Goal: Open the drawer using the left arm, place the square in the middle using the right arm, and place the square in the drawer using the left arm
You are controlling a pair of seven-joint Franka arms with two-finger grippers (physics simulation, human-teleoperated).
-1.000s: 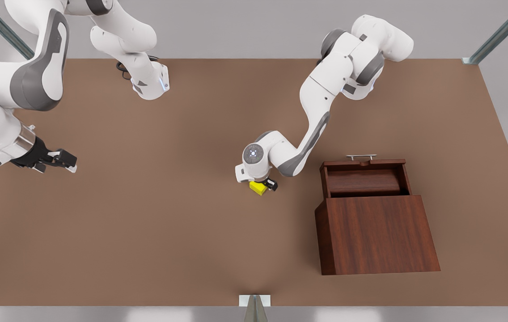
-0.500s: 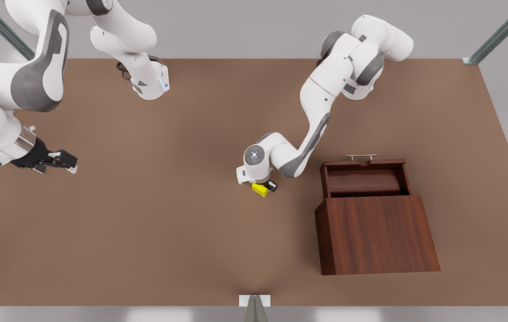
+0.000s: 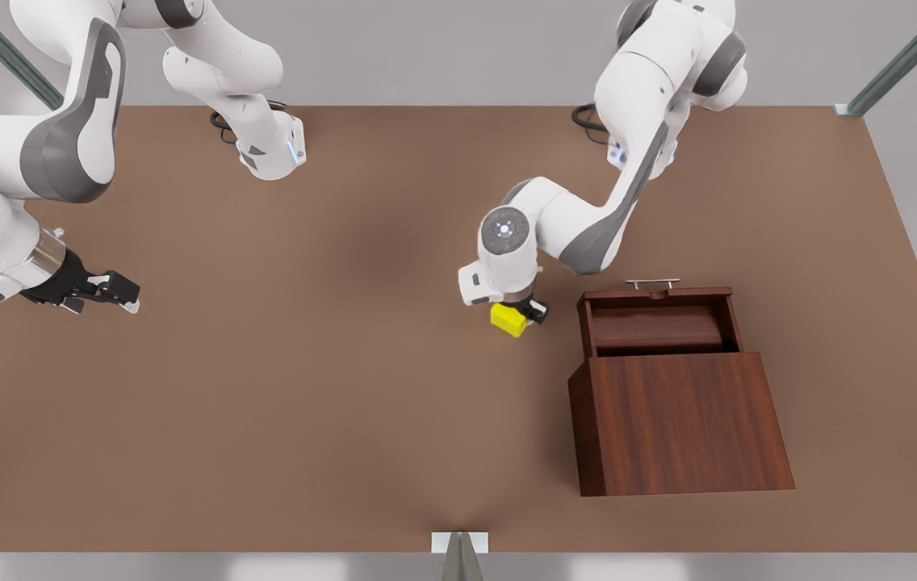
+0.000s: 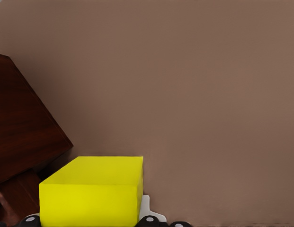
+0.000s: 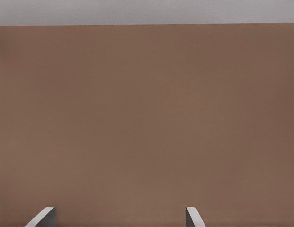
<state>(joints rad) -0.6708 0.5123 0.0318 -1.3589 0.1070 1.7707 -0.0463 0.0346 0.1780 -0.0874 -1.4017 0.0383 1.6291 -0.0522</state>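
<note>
Between the two black fingers of the left gripper (image 3: 525,313) sat the square (image 3: 509,319), squeezed tight and lifted off the table (image 3: 305,387), just beside the pulled-out drawer (image 3: 656,321) of the wooden box (image 3: 680,424). Far away, at the front view's left edge of the table, the right gripper (image 3: 121,292) waited with its fingers (image 5: 42,217) spread apart and nothing between them.

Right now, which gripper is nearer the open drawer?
Left. The left gripper holds the yellow square just beside the drawer; the right gripper waits open at the table's far side.
</note>
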